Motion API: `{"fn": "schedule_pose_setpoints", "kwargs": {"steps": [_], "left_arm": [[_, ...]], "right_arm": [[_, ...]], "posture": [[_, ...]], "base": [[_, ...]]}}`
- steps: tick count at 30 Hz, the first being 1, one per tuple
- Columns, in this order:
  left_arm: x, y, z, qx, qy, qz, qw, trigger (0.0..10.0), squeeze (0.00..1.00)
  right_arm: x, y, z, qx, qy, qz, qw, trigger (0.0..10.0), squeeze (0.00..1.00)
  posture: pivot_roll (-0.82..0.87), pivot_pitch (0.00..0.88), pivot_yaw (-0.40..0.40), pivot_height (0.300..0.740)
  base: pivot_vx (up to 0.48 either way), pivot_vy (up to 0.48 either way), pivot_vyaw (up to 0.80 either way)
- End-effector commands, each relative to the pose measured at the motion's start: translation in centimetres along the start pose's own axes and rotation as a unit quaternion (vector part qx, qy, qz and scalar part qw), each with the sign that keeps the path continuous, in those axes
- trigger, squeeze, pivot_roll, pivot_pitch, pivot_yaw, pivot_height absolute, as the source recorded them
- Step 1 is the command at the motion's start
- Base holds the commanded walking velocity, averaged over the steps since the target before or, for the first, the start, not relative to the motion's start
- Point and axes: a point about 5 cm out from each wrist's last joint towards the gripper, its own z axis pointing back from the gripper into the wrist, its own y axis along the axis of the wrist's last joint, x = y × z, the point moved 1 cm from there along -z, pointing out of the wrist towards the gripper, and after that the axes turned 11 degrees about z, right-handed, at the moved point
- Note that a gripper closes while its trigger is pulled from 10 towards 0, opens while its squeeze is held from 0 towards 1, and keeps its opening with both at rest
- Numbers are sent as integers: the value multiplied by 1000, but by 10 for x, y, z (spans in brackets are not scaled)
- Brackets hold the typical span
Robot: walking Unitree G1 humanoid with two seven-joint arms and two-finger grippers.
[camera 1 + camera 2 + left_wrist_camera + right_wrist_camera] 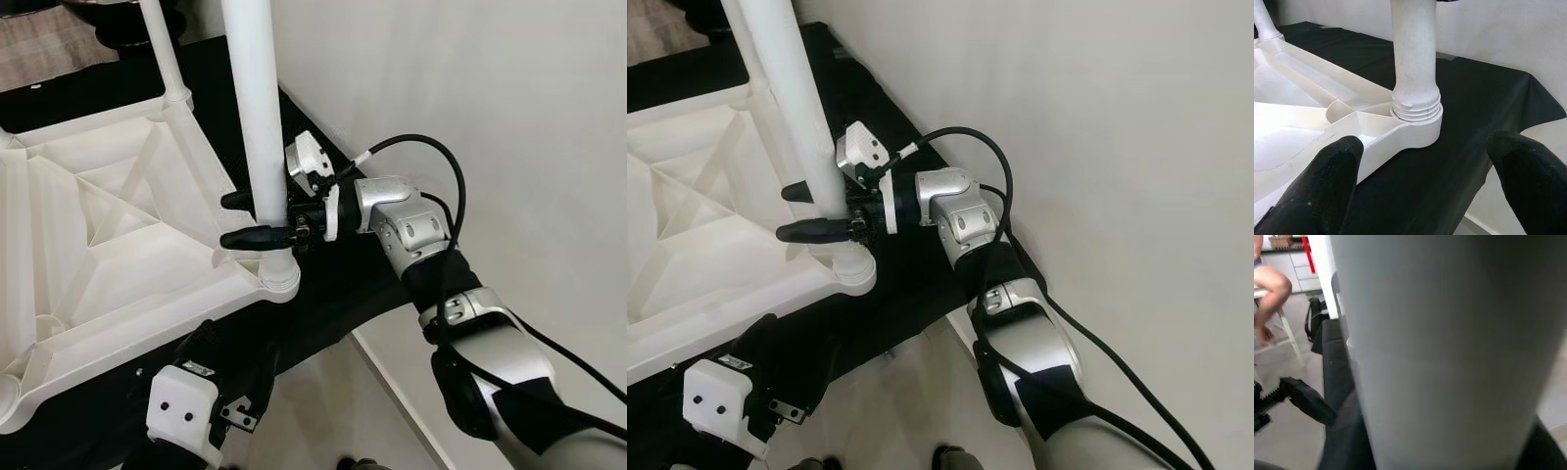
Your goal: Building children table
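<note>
The white plastic table lies upside down on a black-covered surface. One white leg stands upright in the near corner socket, its thread showing at the base. My right gripper reaches in from the right and is shut on this leg just above the socket, one black finger on each side. Up close the leg is a wide pale column. My left gripper is open, low by the table's near edge, pointing at the socket and touching nothing.
A second white leg stands in the far corner. A plain white wall runs close along the right of the surface. Pale floor lies below its near edge. A seated person's leg is visible in the room beyond.
</note>
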Motion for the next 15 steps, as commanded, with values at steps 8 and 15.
{"fn": "schedule_pose_setpoints", "kwargs": {"steps": [8, 15], "left_arm": [[3, 0, 0, -4, 0, -3, 1000, 10000, 0], [3, 0, 0, 0, 2, -2, 1000, 10000, 0]], "right_arm": [[4, -2, 3, -12, -19, 16, 1000, 0, 0], [0, -35, 25, -114, -264, -25, 958, 0, 0]], "posture": [[106, 227, -56, 740], [82, 232, -73, 740]], "base": [[0, 0, 0], [0, 0, 0]]}}
